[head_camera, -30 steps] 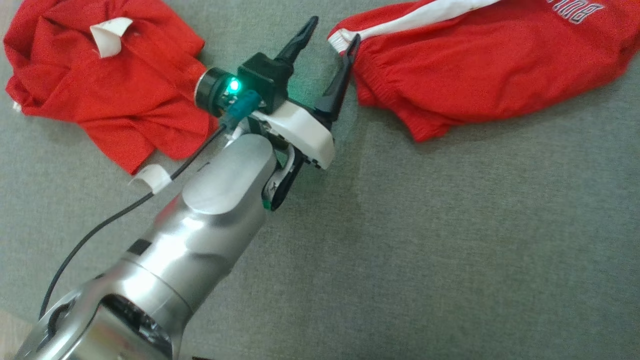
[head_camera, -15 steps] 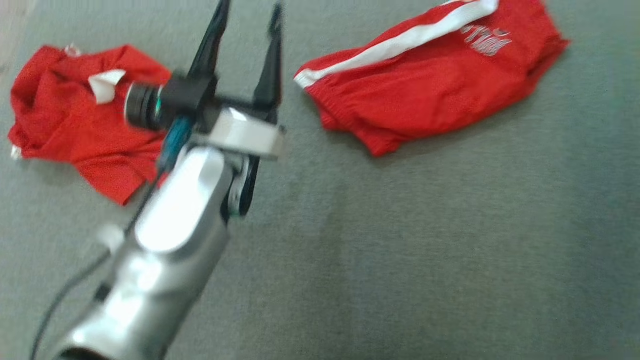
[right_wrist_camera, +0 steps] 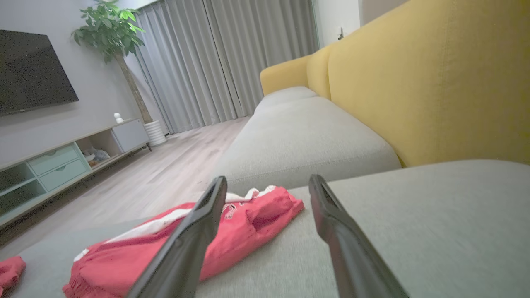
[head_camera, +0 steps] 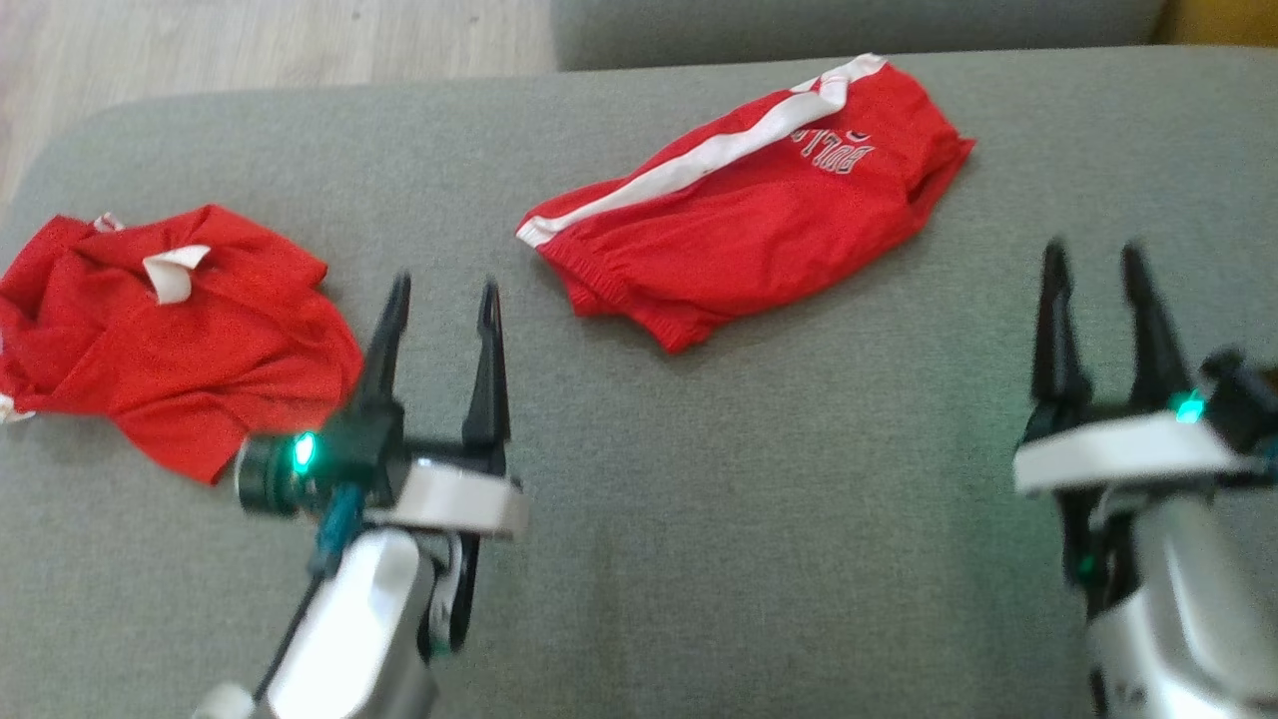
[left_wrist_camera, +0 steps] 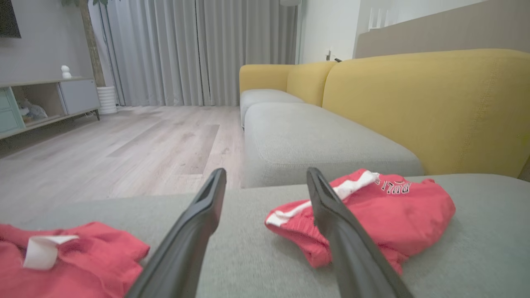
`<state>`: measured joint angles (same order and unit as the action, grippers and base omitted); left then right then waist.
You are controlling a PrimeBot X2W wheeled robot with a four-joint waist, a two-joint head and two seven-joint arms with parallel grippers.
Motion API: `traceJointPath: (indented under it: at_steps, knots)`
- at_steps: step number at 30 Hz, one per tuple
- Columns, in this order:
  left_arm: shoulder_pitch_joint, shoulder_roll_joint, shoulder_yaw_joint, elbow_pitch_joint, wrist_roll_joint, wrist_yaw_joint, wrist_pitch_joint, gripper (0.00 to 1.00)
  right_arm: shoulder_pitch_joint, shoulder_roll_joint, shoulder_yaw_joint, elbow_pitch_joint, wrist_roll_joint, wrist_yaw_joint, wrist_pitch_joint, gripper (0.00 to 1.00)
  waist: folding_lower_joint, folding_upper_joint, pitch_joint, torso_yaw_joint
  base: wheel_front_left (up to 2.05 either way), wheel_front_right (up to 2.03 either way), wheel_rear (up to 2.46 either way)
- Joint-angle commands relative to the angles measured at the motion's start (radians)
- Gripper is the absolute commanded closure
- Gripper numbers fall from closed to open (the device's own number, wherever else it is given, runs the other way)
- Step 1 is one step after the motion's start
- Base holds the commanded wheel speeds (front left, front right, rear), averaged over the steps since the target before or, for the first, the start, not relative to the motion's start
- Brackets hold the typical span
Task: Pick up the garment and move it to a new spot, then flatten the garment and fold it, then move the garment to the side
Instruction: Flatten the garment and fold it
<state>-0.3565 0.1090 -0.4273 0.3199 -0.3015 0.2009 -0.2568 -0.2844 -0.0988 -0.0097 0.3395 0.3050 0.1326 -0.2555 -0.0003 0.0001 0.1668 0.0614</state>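
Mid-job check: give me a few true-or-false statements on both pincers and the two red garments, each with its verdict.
1. The left pincer is shut on cloth. False: it is open and holds nothing.
2. The right pincer is open. True.
3. The striped shorts lie on the wooden floor. False: they lie on the grey cushion.
4. A crumpled red garment lies to the left of the shorts, apart from them. True.
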Motion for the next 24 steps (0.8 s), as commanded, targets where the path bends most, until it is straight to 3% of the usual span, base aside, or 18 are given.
traceJointPath:
  at_steps: [1, 7, 12, 18, 24]
  knots:
    - [0.002, 0.001, 0.047, -0.034, 0.011, -0.01, -0.005, 0.0, 0.018, 0.015, 0.024, -0.045, -0.014, -0.002, -0.006, 0.0, 0.0003, -0.0001, -0.015, -0.011, 0.0, 0.0, 0.0]
    - [0.055, -0.025, 0.073, -0.032, 0.037, -0.037, -0.005, 0.0, 0.092, 0.034, 0.028, -0.056, -0.043, -0.002, -0.006, 0.0, 0.0003, -0.0001, -0.017, -0.005, 0.0, 0.0, 0.0]
    - [0.038, -0.042, 0.077, -0.026, 0.062, -0.067, -0.005, 0.0, 0.063, 0.024, 0.007, -0.052, -0.063, -0.002, 0.001, 0.0, 0.0003, -0.0001, 0.024, 0.018, 0.0, 0.0, 0.0]
    - [-0.013, -0.054, 0.065, -0.02, 0.074, -0.089, -0.005, 0.0, -0.085, -0.028, -0.039, -0.009, -0.08, -0.002, 0.1, 0.0, 0.0003, -0.0001, 0.132, 0.063, 0.0, 0.0, 0.0]
    - [-0.061, -0.058, 0.035, -0.02, 0.071, -0.097, -0.005, 0.0, -0.304, -0.093, -0.08, 0.138, -0.093, -0.002, 0.229, 0.0, 0.0003, -0.0001, 0.223, 0.121, 0.0, 0.0, 0.0]
